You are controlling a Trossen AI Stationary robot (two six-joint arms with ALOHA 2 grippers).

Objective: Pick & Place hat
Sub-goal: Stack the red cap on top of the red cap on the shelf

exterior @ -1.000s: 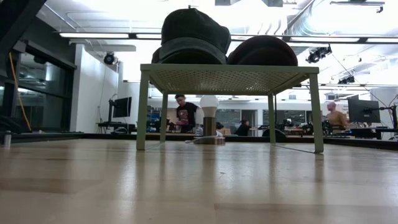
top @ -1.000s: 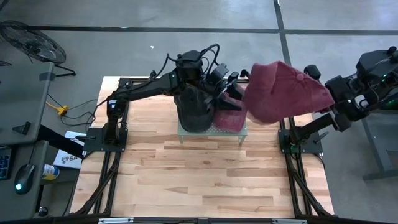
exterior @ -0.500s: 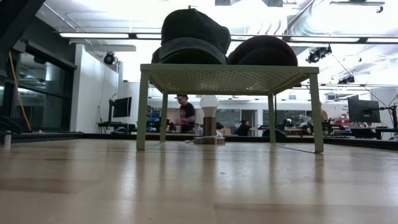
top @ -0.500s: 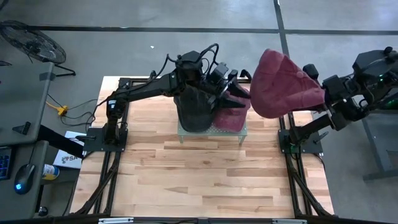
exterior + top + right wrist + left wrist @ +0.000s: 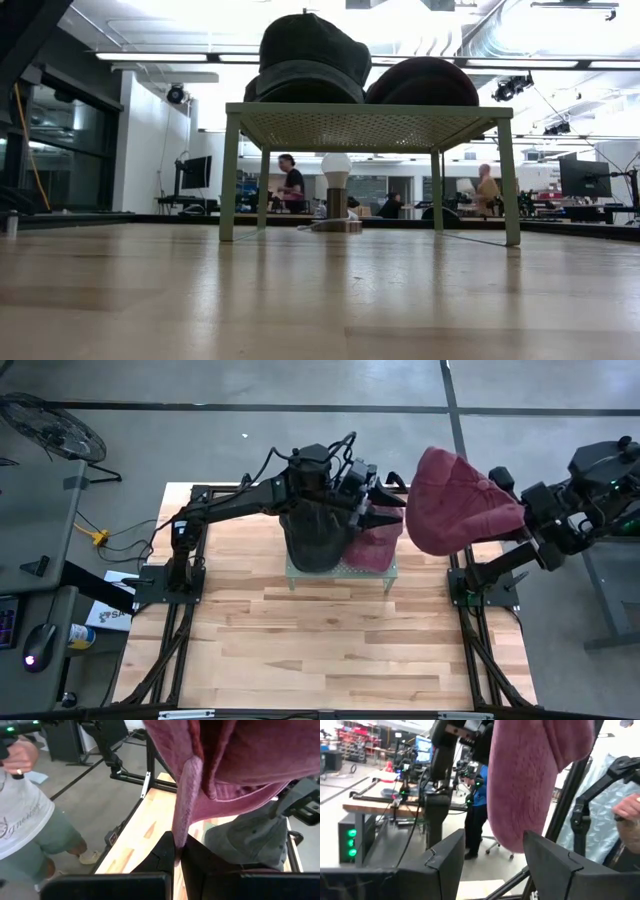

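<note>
Aloft, the fuzzy maroon hat (image 5: 455,500) droops, brim pinched by right end effector (image 5: 179,851).

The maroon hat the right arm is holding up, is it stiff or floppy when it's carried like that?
Probably floppy: the maroon hat hangs and folds from the right gripper, pinched by one thin edge. Likely light, since that pinch holds it. It may sway when moved.

Grey concrete floor (image 5: 200,440), bright ceiling strip lights (image 5: 170,56), and what look like distant desks (image 5: 200,213).

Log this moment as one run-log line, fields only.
right gripper: shut on maroon hat, held aloft | left gripper: open, empty, above rack | dark hat: on rack
</note>
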